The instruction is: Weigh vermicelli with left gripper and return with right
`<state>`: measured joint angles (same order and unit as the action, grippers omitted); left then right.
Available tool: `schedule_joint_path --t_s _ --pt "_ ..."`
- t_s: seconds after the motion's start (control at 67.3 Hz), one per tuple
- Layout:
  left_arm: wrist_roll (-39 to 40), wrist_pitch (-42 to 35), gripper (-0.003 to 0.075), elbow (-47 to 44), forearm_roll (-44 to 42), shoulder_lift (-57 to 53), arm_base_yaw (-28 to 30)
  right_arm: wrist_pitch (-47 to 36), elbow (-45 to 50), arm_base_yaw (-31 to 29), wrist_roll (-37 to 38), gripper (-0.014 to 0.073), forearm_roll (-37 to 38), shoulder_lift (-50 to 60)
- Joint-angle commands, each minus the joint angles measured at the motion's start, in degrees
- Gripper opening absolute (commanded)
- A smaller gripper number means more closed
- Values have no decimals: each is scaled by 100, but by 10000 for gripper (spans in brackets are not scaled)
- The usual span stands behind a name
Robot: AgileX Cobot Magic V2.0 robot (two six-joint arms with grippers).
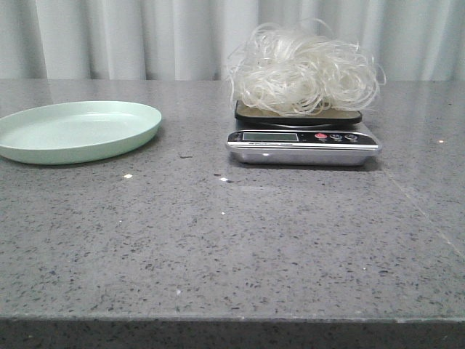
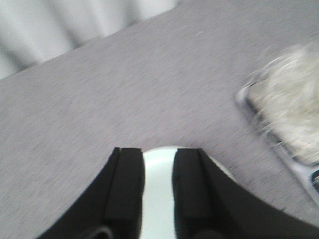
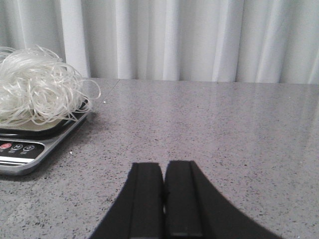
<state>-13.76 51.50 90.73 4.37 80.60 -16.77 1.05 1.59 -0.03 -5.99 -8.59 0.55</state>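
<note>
Now your vermicelli nest (image 1: 304, 69) sits on the kitchen scale (image 1: 304, 145), ahead and left of your right claw (image 3: 163, 199), which is pinched shut and empty, so a shallow grab could shed loose strands onto the counter. Only the left wrist view shows your left claw (image 2: 157, 189), narrowly parted and empty, above the pale green plate (image 2: 158, 199), with the nest well off to its right.
</note>
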Motion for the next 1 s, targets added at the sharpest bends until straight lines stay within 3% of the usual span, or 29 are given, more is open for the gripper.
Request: schedule_joint_path --t_s 0.0,0.386,0.565,0.818,0.981 --pt "162 -611 137 -516 -163 -734 180 -419 -46 -35 5 150 -34 96" --pt "571 -2924 138 -3996 -192 -3397 794 -419 -46 -35 5 150 -34 96" --pt "571 -3433 137 -5377 -280 -4746 1009 -419 -46 -35 5 150 -34 96" --pt "571 -3976 137 -6506 -280 -6168 1075 -396 -46 -35 5 150 -35 96" --pt "571 -4030 137 -6752 -280 -6340 1075 -421 -46 -35 5 150 -35 96"
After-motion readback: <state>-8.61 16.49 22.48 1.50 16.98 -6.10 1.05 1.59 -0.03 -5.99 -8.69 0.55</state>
